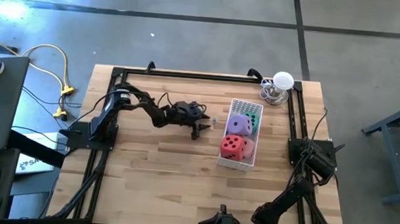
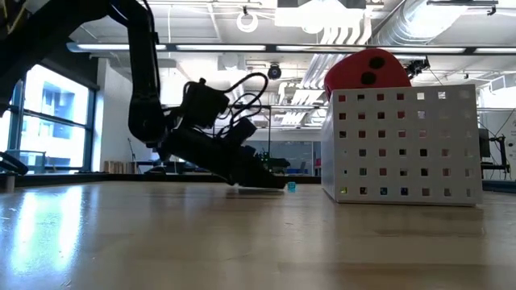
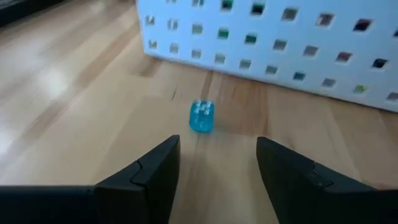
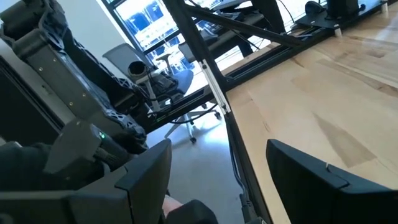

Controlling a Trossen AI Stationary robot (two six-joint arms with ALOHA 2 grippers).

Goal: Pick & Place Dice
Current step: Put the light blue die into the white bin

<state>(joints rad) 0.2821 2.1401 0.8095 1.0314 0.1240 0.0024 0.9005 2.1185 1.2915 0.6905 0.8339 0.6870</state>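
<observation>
Left gripper (image 1: 197, 129) low beside basket (image 1: 241, 106), fingers apart, grasping nothing.
No legible writing anywhere; red die (image 1: 231, 147), purple die (image 1: 239, 125), green die (image 1: 253, 120) in basket; tiny blue die (image 3: 201, 116) ahead; right gripper (image 1: 215, 222) parked near edge, released.

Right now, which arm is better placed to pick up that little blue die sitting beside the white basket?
The left. Its tool is open and low over the table with the blue die just ahead of it, near the basket. The right tool waits at the table's near edge, pointing away.
</observation>
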